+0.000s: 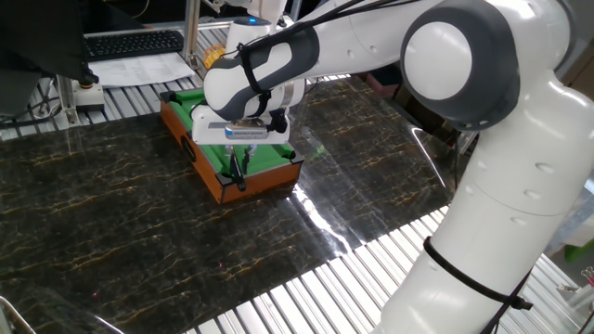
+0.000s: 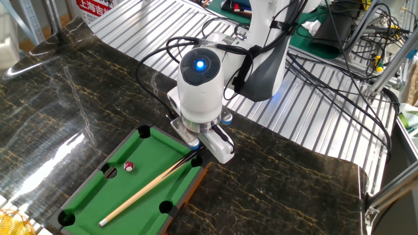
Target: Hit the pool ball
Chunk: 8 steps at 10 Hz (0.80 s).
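Note:
The pool ball (image 2: pixel 129 166) is a tiny red ball on the green felt of the miniature pool table (image 2: pixel 153 156), near a side pocket at the left. A long tan cue stick (image 2: pixel 147 190) lies diagonally across the felt, to the right of the ball and apart from it. Its dark end runs up under my gripper (image 2: pixel 197 155), which looks shut on it at a corner of the table. In the other view the dark fingertips (image 1: pixel 239 173) point down into the table (image 1: pixel 249 186) close together. There the arm hides the ball.
The pool table stands on a dark marbled board (image 2: pixel 274 196), with ribbed metal tabletop (image 2: pixel 313 124) around it. Black cables (image 2: pixel 339 85) trail behind the arm. A keyboard (image 1: pixel 135 43) and papers lie beyond the table's far end.

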Each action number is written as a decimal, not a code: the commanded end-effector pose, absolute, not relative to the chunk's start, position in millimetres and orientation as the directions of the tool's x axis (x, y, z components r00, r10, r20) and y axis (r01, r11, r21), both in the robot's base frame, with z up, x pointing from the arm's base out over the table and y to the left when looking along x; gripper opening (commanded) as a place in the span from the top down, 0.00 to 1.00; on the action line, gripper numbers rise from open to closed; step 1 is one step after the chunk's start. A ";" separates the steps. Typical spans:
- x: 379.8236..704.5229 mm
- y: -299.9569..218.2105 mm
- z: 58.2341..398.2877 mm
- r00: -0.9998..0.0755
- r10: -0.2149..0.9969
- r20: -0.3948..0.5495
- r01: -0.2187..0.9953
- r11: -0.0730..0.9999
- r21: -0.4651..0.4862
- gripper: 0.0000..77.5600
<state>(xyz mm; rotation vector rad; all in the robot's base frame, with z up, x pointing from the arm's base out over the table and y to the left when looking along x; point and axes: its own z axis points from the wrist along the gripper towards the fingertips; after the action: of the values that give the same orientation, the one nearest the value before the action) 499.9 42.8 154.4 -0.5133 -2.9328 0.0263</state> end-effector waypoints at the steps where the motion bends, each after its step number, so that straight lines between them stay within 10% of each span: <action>1: 500.5 42.6 155.2 -0.931 0.330 0.156 0.329 0.944 -0.032 0.00; 8: 499.2 41.9 146.9 -0.933 0.323 0.158 0.323 0.946 -0.027 0.00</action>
<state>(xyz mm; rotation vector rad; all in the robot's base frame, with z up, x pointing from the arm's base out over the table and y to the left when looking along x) 499.9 42.8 154.4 -0.5133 -2.9328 0.0263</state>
